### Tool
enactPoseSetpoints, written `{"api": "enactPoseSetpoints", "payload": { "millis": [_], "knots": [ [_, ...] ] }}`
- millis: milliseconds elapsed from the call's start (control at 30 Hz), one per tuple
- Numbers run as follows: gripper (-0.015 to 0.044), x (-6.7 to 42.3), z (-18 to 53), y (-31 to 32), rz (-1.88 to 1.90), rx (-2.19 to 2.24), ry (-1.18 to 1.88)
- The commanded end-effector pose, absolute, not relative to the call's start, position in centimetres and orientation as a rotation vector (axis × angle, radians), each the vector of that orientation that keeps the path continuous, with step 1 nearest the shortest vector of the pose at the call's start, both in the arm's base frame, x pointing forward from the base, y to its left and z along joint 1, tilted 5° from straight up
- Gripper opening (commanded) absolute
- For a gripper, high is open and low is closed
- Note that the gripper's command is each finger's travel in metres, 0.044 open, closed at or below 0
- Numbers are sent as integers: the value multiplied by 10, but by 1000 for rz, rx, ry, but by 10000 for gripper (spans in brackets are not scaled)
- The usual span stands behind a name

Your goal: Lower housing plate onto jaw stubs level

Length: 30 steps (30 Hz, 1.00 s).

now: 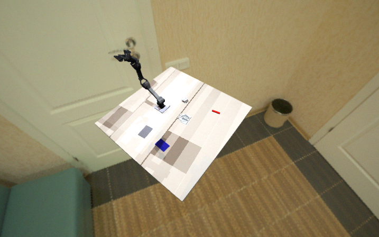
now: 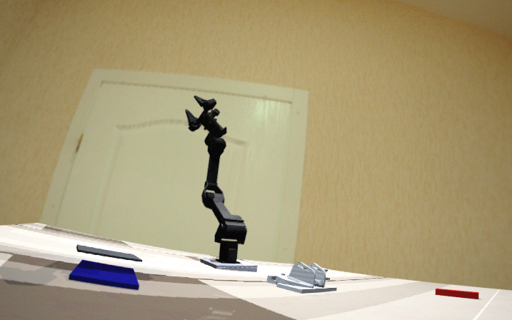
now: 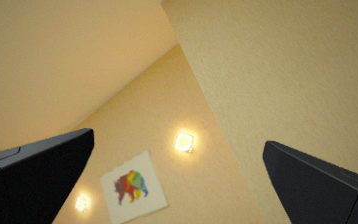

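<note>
My gripper point(image 1: 119, 54) point(image 2: 190, 103) point(image 3: 180, 143) is open and empty, raised high above the table, far from the parts and pointing away from them. A light grey metal assembly point(image 1: 184, 118) point(image 2: 302, 275) sits on the table, with a flat base and two upright slotted plates side by side. A smaller grey part point(image 1: 184, 100) lies behind it, mostly hidden by it in the exterior view. Pins, jaw stubs and the seating of the housing plate are too small to tell apart. The wrist view shows none of these parts.
A dark grey flat slab point(image 1: 145, 131) point(image 2: 108, 253) and a blue block point(image 1: 162, 144) point(image 2: 104, 275) lie on one side of the table. A red bar point(image 1: 215, 111) point(image 2: 456, 293) lies on the other side. The arm's base plate point(image 1: 165, 109) stands near the rear edge.
</note>
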<state>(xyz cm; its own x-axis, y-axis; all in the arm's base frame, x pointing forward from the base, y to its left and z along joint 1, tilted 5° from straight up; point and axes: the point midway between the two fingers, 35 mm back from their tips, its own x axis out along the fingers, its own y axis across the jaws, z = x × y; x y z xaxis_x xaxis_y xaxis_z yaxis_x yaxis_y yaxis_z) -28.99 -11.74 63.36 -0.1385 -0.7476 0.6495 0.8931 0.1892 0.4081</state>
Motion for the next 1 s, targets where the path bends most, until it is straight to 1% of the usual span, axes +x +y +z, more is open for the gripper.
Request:
{"api": "enactPoseSetpoints", "payload": {
  "millis": [0, 67, 400, 733, 967],
  "knots": [
    [440, -250, 650, -120, -1351, -237, -916],
    [440, -235, 655, -121, -1315, -245, -909],
    [440, -196, 667, -121, -1196, -278, -931],
    [440, -124, 681, -118, -1006, -275, -890],
    [440, -112, 679, -114, -1008, -349, -853]
  ]
}}
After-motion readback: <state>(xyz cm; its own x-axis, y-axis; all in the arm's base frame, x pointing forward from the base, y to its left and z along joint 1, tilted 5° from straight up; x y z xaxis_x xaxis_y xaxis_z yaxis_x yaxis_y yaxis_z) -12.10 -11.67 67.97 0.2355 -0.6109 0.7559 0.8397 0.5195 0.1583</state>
